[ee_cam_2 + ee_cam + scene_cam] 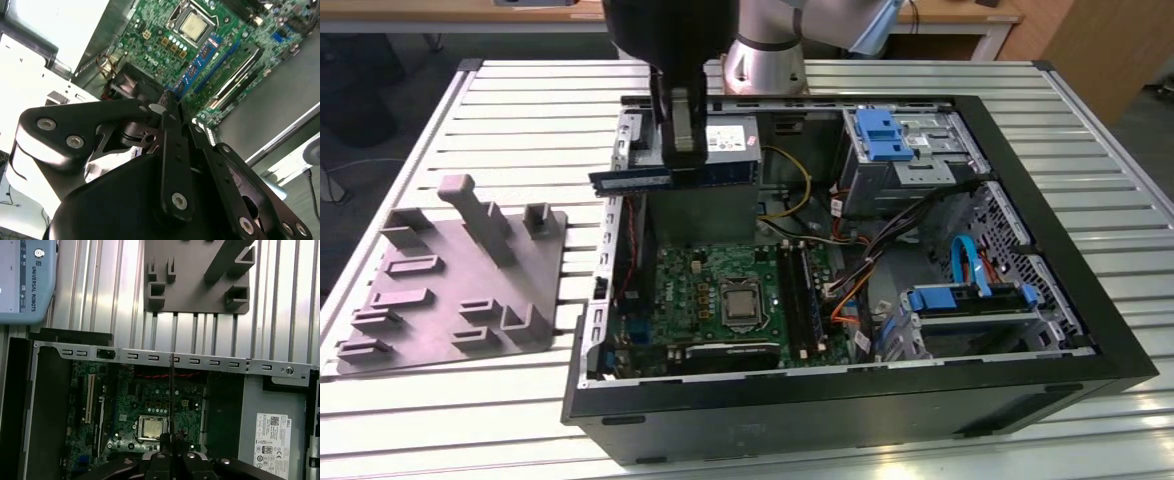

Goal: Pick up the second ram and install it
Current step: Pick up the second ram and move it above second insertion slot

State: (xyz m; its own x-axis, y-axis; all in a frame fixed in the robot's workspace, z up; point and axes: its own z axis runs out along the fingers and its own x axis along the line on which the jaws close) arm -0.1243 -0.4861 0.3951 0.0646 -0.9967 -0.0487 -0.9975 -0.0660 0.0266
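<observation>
Slatted metal bench (494,420) carries an open black computer case (854,400) lying on its side, interior facing up. Nearest inside the case is the green motherboard (694,290), with the processor (743,306) near its middle and the long black memory slots (803,295) just beside the processor, toward the exterior view's right. Whether a slot is already filled cannot be told. A blue drive bracket (958,300) sits in the case on the exterior view's right. On the bench at the exterior view's left, just beside the case, lies the grey moulded fixture tray (440,300); its recesses look bare. Farther back, the gripper (678,165) hangs above the far left part of the case, in front of the power supply (727,140), fingers drawn narrow and clamped on the second ram (630,180). The stick is held level near its middle, its long edge running across the exterior view from left to right, raised above the motherboard and well apart from the memory slots. In the first wrist view it shows edge-on as a thin dark line over the board. In the second wrist view its blue-labelled face runs out from the fingertips. Beyond the case stands the arm's silver base (767,65).
</observation>
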